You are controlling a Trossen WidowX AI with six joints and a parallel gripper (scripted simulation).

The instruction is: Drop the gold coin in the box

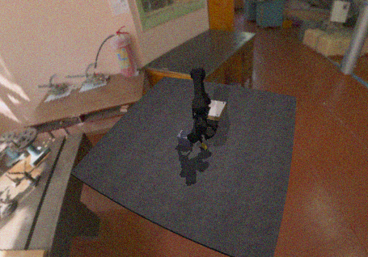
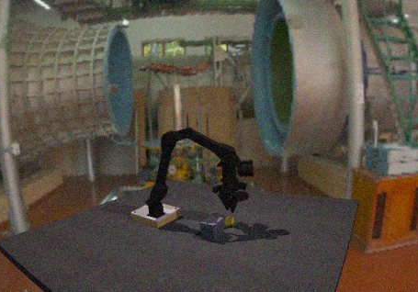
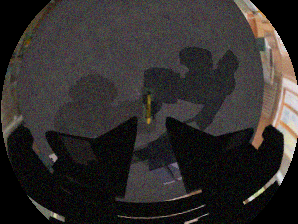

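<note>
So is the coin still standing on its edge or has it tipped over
Standing on edge. The wrist view shows the coin as a thin upright gold sliver below the gripper, whose fingers are apart and not touching it.
</note>
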